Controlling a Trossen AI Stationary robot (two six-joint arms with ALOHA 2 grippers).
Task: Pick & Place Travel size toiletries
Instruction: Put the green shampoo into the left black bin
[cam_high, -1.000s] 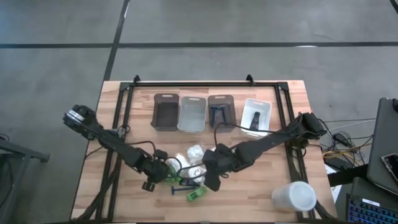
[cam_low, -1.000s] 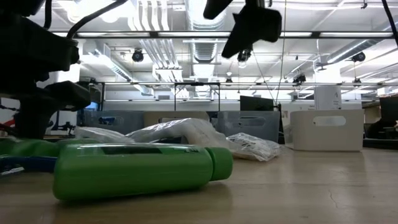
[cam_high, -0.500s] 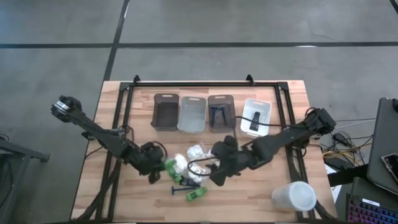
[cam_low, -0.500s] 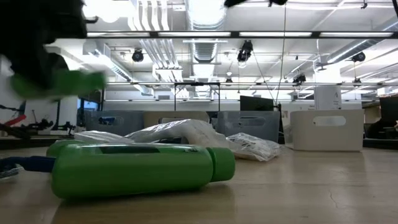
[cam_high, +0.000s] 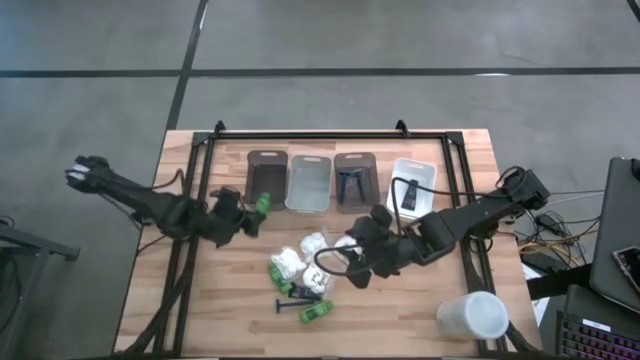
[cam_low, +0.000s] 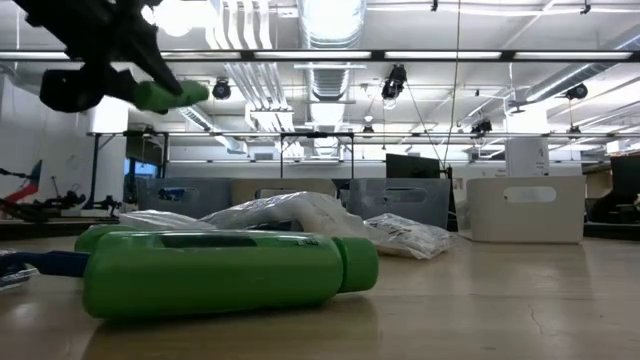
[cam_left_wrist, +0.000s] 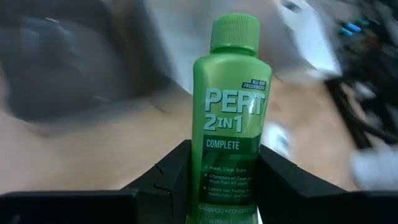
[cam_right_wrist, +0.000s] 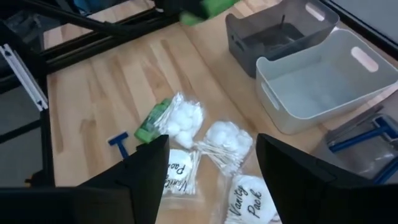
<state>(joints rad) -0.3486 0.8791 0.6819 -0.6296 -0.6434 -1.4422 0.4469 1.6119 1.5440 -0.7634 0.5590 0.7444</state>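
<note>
My left gripper (cam_high: 250, 212) is shut on a bright green mini bottle (cam_left_wrist: 231, 106), held in the air just short of the dark grey bin (cam_high: 266, 180); the low view shows this bottle (cam_low: 165, 95) high at the left. Another green bottle (cam_low: 220, 272) lies on its side on the table, as do white clear-wrapped packets (cam_high: 300, 262), a blue razor (cam_high: 290, 303) and a further green bottle (cam_high: 316, 313). My right gripper (cam_right_wrist: 211, 180) hovers open above the packets (cam_right_wrist: 224, 140), with nothing between its fingers. My left gripper pinches the green bottle's lower body (cam_left_wrist: 230, 186) between its two fingers (cam_left_wrist: 168, 177), one on each narrow side. The cap (cam_left_wrist: 235, 31) points away from the gripper, toward the bins. The bottle is lifted clear of the table and slants slightly.
Four bins stand in a row at the far side: dark grey, clear (cam_high: 309, 182), grey with razors in it (cam_high: 354, 182) and white (cam_high: 412, 187). A large white cup (cam_high: 472, 315) lies near the front right corner. Black frame rails (cam_high: 190, 200) run along the table's sides.
My left gripper has lifted the green bottle off the table beside the packets and carried it up and toward the far edge, near the dark grey bin, rolling its wrist on the way. My right gripper has risen from the packets and drawn a little toward the right.
</note>
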